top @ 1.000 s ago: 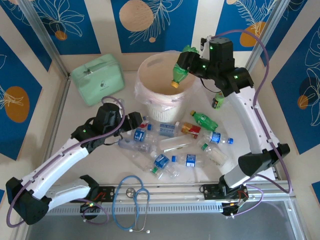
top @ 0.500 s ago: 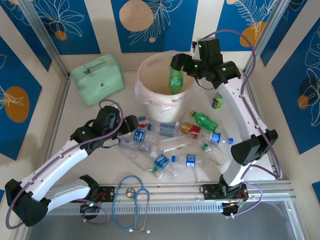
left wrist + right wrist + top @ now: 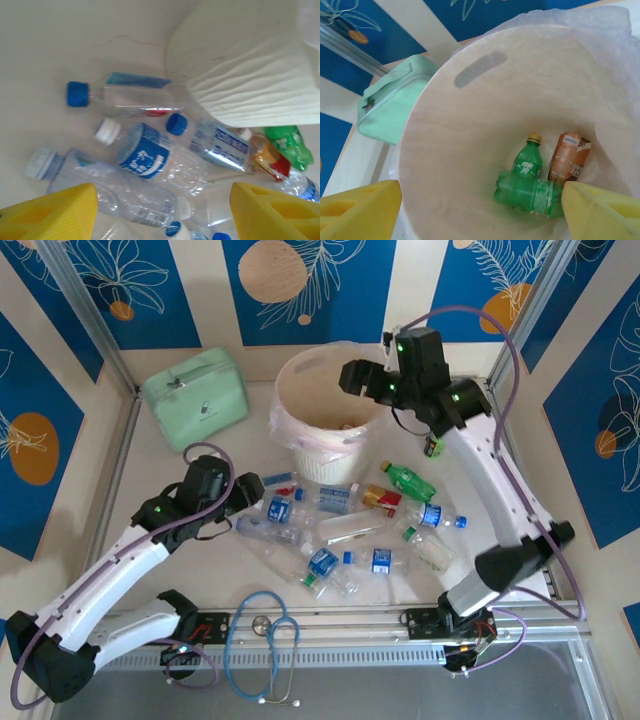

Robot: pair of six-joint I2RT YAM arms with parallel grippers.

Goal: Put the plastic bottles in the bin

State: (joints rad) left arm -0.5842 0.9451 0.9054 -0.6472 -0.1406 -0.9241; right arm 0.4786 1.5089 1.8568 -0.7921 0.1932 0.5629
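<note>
**A:** What's new at the bin (image 3: 283, 405)?

**B:** A second ago the right gripper (image 3: 358, 377) held a green bottle above it. Now its fingers stand apart and empty over the rim, so the bottle has dropped in.

**A:** Where did it land?

**B:** On the bin's floor. The right wrist view shows a yellow-capped green bottle (image 3: 527, 162) and a second green bottle (image 3: 527, 192) lying across its base. I can't tell which one just fell. An orange-labelled bottle (image 3: 567, 157) lies just beside them.

**A:** So the task?

**B:** I'd say three are in and most are left. The pile of bottles (image 3: 340, 530) lies on the table in front of the bin.

**A:** And the left gripper (image 3: 250, 495)?

**B:** Its fingers are open with nothing between them, over the pile's left end. It has shifted a little to the left. A blue-labelled bottle (image 3: 145, 152) lies below it.

**A:** What's unclear?

**B:** The clear bottles overlap, so I can't count them, and the left wrist view is blurred. A yellow finger (image 3: 605, 210) cuts off the second green bottle's end. A small dark can (image 3: 435, 445) is half hidden behind the right arm. From above, the bin's contents barely show.
</note>
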